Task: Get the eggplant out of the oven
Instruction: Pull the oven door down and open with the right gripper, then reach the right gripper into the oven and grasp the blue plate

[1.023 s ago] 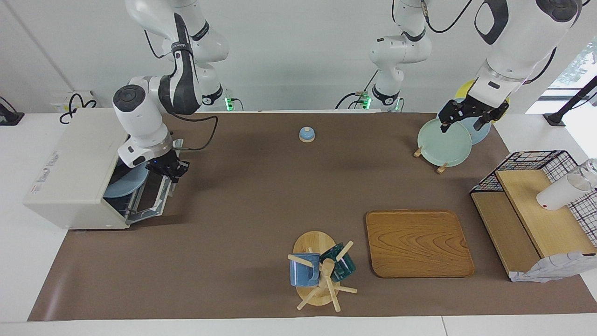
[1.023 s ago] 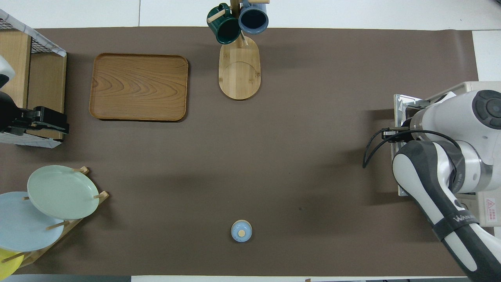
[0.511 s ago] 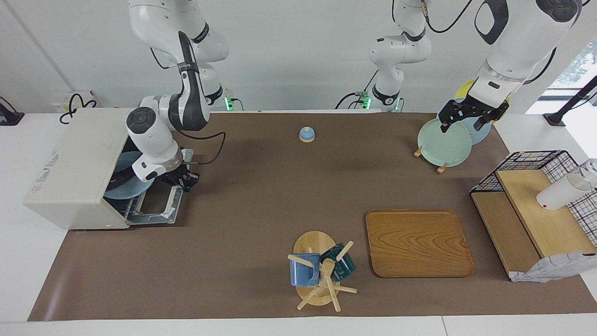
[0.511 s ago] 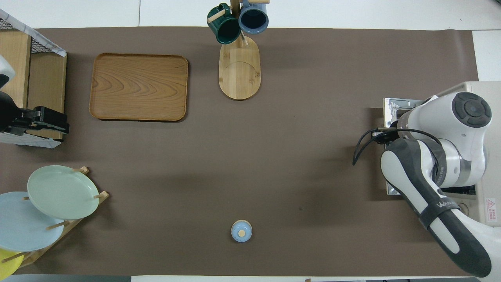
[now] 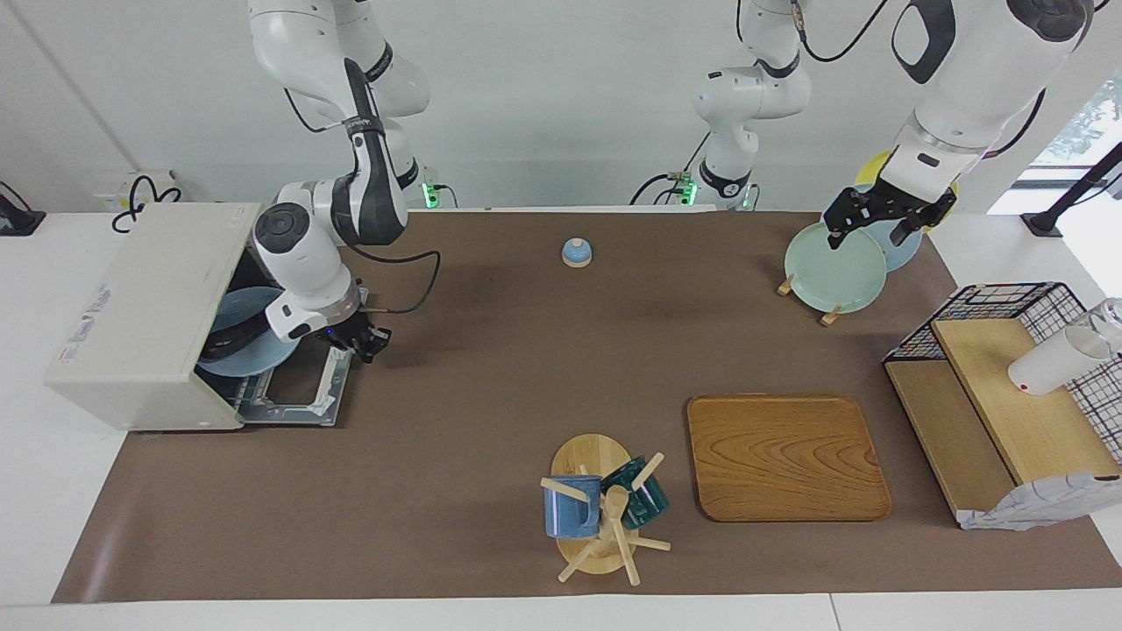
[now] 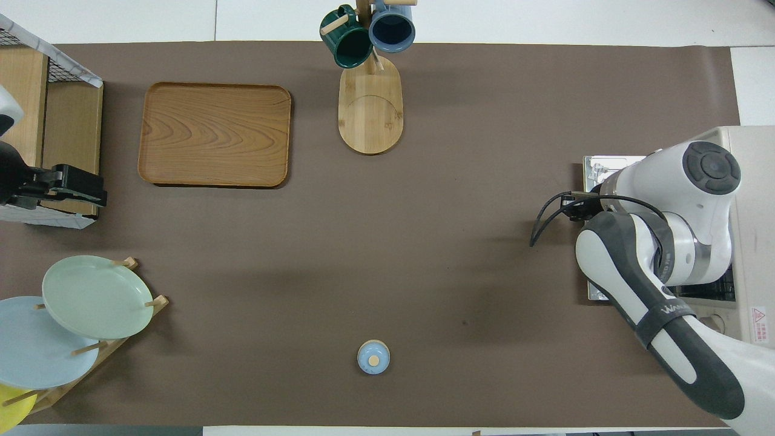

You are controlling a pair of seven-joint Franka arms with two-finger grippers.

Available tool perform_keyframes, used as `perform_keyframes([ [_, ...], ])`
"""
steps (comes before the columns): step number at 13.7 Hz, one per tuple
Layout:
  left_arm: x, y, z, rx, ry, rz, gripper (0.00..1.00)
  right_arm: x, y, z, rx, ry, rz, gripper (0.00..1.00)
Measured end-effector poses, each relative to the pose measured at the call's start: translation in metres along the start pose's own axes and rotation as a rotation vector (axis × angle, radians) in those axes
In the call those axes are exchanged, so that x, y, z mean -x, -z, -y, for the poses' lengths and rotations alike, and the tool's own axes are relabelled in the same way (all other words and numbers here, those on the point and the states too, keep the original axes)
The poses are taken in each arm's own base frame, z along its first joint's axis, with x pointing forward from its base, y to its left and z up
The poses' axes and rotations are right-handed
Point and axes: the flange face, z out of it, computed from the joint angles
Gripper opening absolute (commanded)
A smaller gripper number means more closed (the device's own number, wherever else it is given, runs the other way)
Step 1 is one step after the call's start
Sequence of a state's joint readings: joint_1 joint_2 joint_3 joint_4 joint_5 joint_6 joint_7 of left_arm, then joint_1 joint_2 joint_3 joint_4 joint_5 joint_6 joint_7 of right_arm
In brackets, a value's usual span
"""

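Note:
The cream-white oven (image 5: 149,298) stands at the right arm's end of the table, its door (image 5: 302,386) folded down flat onto the mat. Inside it a pale blue plate (image 5: 254,355) carries a dark curved thing, the eggplant (image 5: 235,338). My right gripper (image 5: 364,340) is low at the door's handle edge and shut on the handle. In the overhead view my right arm covers most of the door (image 6: 599,166) and the oven's inside. My left gripper (image 5: 881,221) waits open, raised beside the plate rack.
A small blue bell (image 5: 576,252) sits mid-table near the robots. A mug tree (image 5: 605,508) and a wooden tray (image 5: 784,456) lie farther out. A rack of plates (image 5: 833,267), a wire basket with a wooden shelf (image 5: 1008,307) and a white cup (image 5: 1052,359) fill the left arm's end.
My right gripper has drawn the oven door down and outward from half open to lying flat, moving toward the middle of the table. The left arm has stayed still.

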State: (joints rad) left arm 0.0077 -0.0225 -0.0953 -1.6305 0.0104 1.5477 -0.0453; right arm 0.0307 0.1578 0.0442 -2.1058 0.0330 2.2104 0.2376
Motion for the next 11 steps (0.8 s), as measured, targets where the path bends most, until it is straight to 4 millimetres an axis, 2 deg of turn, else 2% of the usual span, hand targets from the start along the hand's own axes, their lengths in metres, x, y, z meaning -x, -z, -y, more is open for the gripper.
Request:
perform_keyframes([
  [1,0.0,0.0,0.0,0.0,0.0,0.0,1.0,-0.004,0.012,0.0,0.002,-0.004,0.01,0.51],
  [3,0.0,0.0,0.0,0.0,0.0,0.0,1.0,-0.012,0.037,-0.009,0.008,-0.02,0.029,0.52],
  [6,0.0,0.0,0.0,0.0,0.0,0.0,1.0,-0.02,0.06,-0.042,0.044,-0.02,0.038,0.52],
  [10,0.0,0.0,0.0,0.0,0.0,0.0,1.0,-0.021,0.07,-0.09,0.049,0.021,0.052,0.51],
  [11,0.0,0.0,0.0,0.0,0.0,0.0,1.0,-0.022,0.069,-0.099,0.047,0.026,0.054,0.48],
])
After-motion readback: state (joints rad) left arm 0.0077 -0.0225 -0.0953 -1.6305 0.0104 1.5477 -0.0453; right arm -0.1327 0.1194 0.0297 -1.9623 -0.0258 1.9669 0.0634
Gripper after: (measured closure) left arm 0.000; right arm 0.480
